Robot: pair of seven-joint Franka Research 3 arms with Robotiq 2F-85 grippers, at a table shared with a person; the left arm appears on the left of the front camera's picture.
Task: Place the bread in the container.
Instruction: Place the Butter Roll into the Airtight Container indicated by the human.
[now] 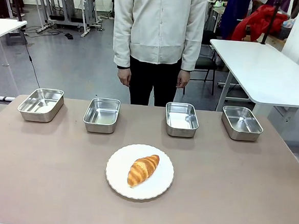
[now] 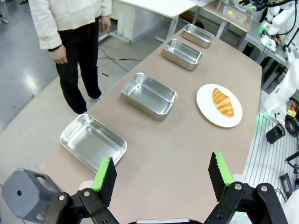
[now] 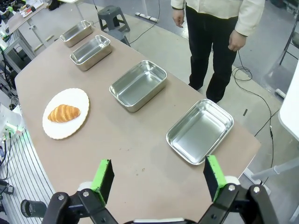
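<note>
The golden-brown croissant (image 1: pixel 143 169) lies on a round white plate (image 1: pixel 115 177) at the table's near middle; it is also seen from the left wrist (image 2: pixel 223 102) and the right wrist (image 3: pixel 64 113). Four shiny steel pans stand empty in a row along the far edge (image 1: pixel 40 104) (image 1: pixel 101 115) (image 1: pixel 182 119) (image 1: pixel 241 122). My left gripper (image 2: pixel 161 175) hangs open high over the table's left end, nothing between its green pads. My right gripper (image 3: pixel 160 176) is open too, high above the right end near the rightmost pan (image 3: pixel 200 131).
A person in a cream jacket (image 1: pixel 159 25) and dark trousers stands behind the far edge, hands hanging at the sides. A white table (image 1: pixel 268 69) stands at the back right. Bare table top surrounds the plate on all sides.
</note>
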